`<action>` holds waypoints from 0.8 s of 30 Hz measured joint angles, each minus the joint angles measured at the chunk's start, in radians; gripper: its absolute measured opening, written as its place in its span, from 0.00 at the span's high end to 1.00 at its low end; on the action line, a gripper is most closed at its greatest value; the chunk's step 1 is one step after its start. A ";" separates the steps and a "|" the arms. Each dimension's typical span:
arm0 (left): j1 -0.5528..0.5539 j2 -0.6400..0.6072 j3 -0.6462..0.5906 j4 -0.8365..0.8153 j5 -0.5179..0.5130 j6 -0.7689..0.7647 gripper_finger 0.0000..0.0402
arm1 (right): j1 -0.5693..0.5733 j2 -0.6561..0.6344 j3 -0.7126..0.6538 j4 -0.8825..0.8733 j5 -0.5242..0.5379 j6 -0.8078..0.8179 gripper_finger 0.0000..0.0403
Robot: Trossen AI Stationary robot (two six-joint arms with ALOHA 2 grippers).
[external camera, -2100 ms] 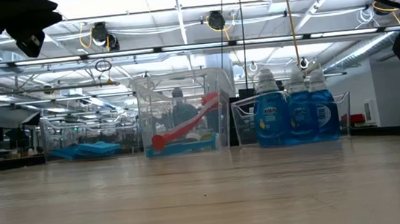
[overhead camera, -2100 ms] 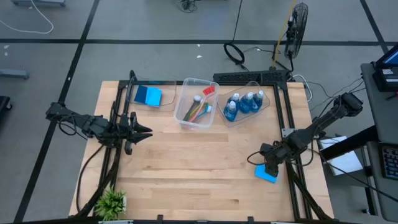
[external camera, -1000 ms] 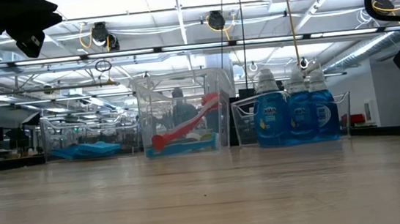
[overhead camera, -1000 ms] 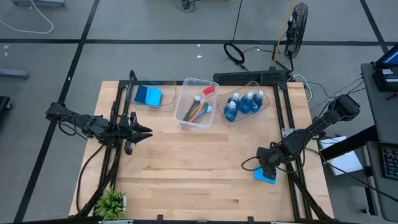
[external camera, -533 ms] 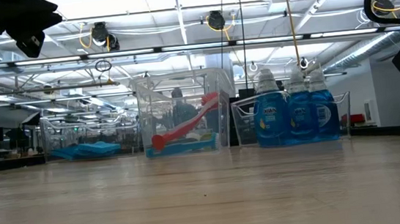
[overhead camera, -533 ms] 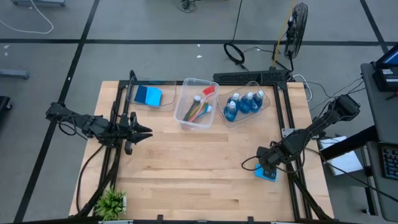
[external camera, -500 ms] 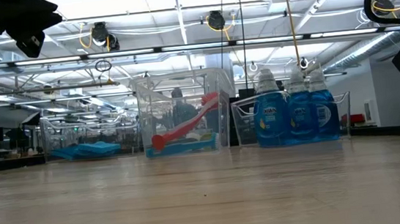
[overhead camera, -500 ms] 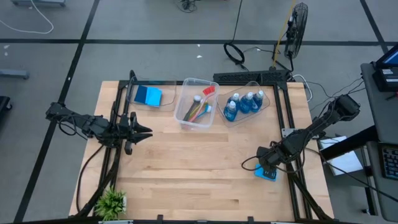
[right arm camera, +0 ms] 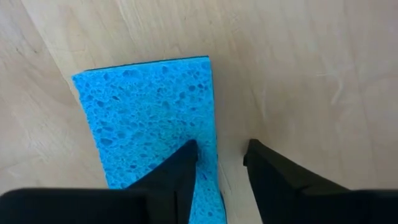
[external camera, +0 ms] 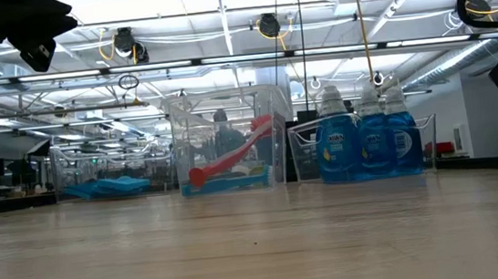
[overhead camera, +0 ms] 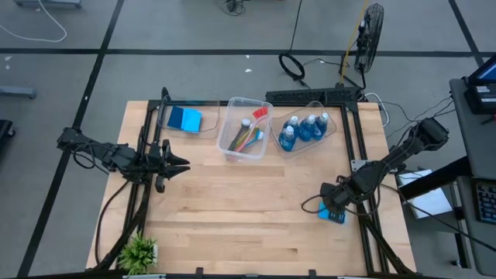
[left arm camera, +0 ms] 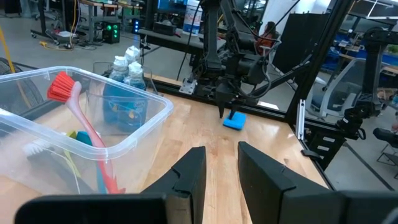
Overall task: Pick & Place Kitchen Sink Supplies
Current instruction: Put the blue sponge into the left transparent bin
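One flat blue sponge (overhead camera: 335,216) (right arm camera: 149,118) lies on the wood near the table's right edge. My right gripper (overhead camera: 334,208) (right arm camera: 221,149) points down over it, its fingers a narrow gap apart, astride one long edge. It also shows far off in the left wrist view, above the sponge (left arm camera: 235,121). My left gripper (overhead camera: 183,163) (left arm camera: 222,158) waits level over the table's left side, mostly closed and holding nothing. Other blue sponges (overhead camera: 185,118), brushes (overhead camera: 249,130) and bottles of blue liquid (overhead camera: 304,129) rest in clear bins at the far edge. My right gripper comes at the sponge from above, pointing down. One fingertip (right arm camera: 186,158) is on the sponge's top face beside its long edge (right arm camera: 211,134). The other fingertip (right arm camera: 261,162) stands off that edge, with bare wood between. The sponge lies flat on the table.
Three clear bins stand in a row along the far edge: the sponge bin (overhead camera: 203,124), the brush bin (overhead camera: 232,105) and the bottle bin (overhead camera: 335,128). A small green plant (overhead camera: 139,252) sits at the near left corner. Black frame rails (overhead camera: 363,167) run along the table's sides.
My right gripper came down over the sponge about two seconds ago and its fingers have moved closer together since. The sponge lies where it was.
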 joint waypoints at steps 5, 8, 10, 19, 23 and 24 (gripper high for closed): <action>0.000 0.000 0.000 0.000 0.000 -0.001 0.77 | 0.000 0.000 0.000 0.002 0.002 0.006 0.70; 0.000 0.000 0.000 0.000 0.000 -0.007 0.77 | 0.000 0.000 0.000 0.002 0.002 0.026 0.71; 0.000 0.000 0.000 0.000 0.000 -0.007 0.77 | 0.000 0.000 0.000 0.003 0.002 0.027 0.71; 0.000 0.000 0.000 0.000 0.000 -0.008 0.77 | 0.000 0.000 0.000 0.002 0.004 0.027 0.86; 0.000 0.000 0.000 0.000 0.000 -0.009 0.77 | 0.000 0.000 0.000 0.001 0.005 0.026 0.98; 0.000 0.000 0.000 0.000 0.000 -0.009 0.77 | 0.000 0.000 0.000 0.000 0.006 0.028 0.98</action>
